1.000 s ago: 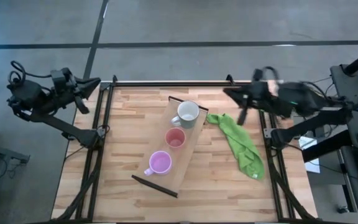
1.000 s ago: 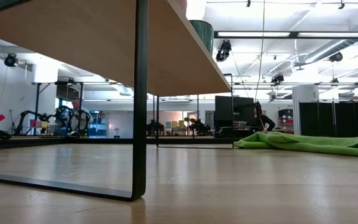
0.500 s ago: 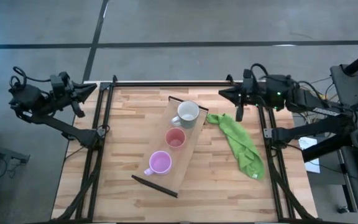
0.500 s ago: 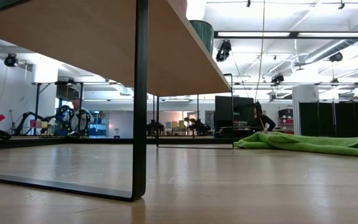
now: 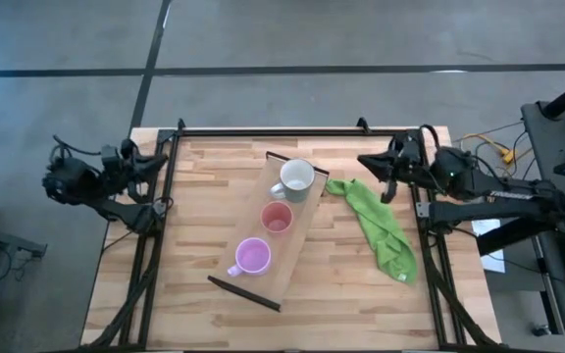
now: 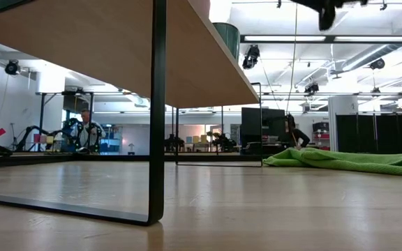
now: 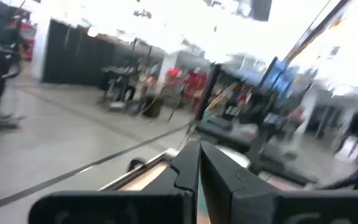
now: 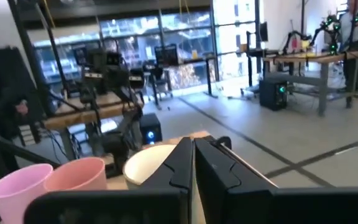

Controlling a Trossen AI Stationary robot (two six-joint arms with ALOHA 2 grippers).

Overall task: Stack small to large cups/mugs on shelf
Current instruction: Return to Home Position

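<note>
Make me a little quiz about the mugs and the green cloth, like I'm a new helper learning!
1. True or false: the green cloth lies on the shelf.
2. Which stands in the middle of the row on the shelf? A the white mug; B the pink cup; C the purple mug.
3. How many cups and mugs stand on the shelf?
Key: 1 false, it lies on the table beside the shelf. 2 B, between the white mug and the purple mug. 3 three.
</note>
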